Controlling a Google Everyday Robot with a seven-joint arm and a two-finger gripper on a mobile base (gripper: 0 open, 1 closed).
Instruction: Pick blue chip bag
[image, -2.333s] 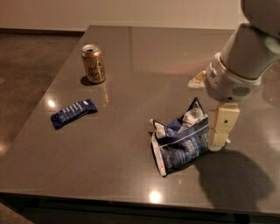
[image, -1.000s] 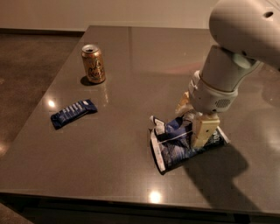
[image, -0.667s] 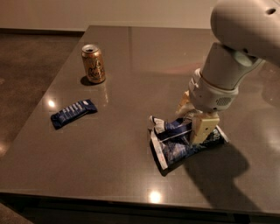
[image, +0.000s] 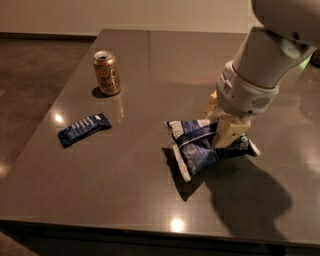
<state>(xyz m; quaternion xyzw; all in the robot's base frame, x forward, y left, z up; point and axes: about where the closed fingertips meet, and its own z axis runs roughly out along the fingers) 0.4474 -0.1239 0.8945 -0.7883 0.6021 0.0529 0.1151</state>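
Note:
The blue chip bag (image: 196, 145) is a crumpled dark-blue foil bag with white lettering and white edges, right of the table's middle. My gripper (image: 220, 122) comes down from the upper right on a thick white arm and is shut on the bag's right half. One tan finger (image: 228, 132) lies over the front of the bag; the other is behind it. The bag hangs slightly tilted, just above the table, with a dark shadow beneath it.
A gold drink can (image: 107, 73) stands upright at the back left. A small flat dark-blue bar wrapper (image: 84, 129) lies at the left. The dark grey table (image: 125, 185) has its front edge near the bottom and its left edge running diagonally.
My gripper came in from the right, settled over the bag and closed on it. Since a moment ago, gripper and bag have risen slightly together. Can and wrapper have not moved.

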